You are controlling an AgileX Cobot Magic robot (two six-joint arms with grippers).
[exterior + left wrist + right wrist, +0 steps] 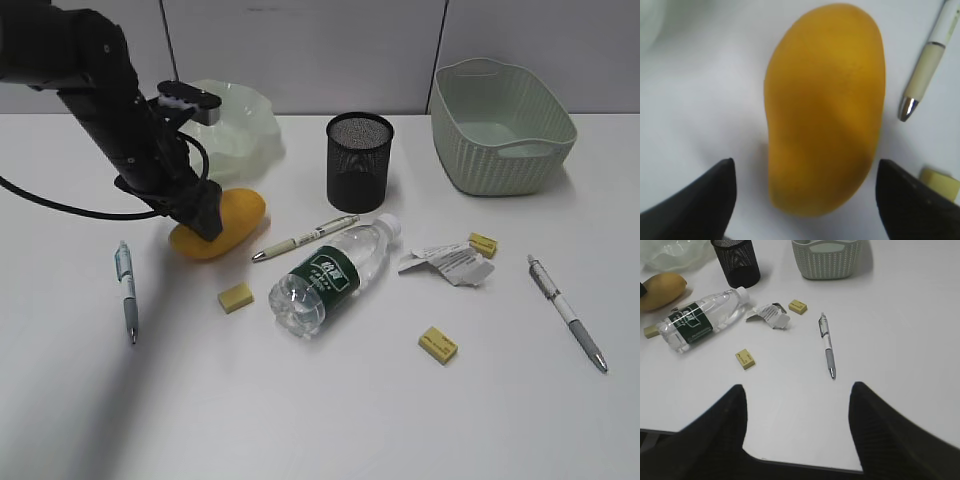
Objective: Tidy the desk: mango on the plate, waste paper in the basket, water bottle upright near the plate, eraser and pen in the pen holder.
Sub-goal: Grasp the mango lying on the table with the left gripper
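Note:
The yellow-orange mango [232, 219] lies on the white desk [320, 410] in front of the wavy-rimmed green plate [245, 125]. My left gripper [205, 222] is open, low over the mango's near end; its fingers [805, 170] stand either side of the mango [825, 105] without touching. The water bottle [335, 272] lies on its side at the middle. The waste paper [448, 262] lies right of it. The black mesh pen holder [359, 158] stands behind. The basket [500, 125] is at the back right. Three yellow erasers [236, 297] and three pens [305, 238] lie scattered. My right gripper [797, 395] is open and empty above the desk's front edge.
One pen [127, 288] lies at the left, another [568, 312] at the right. Erasers [483, 244] also lie at front right [438, 344] and beside the paper. A grey partition wall stands behind the desk.

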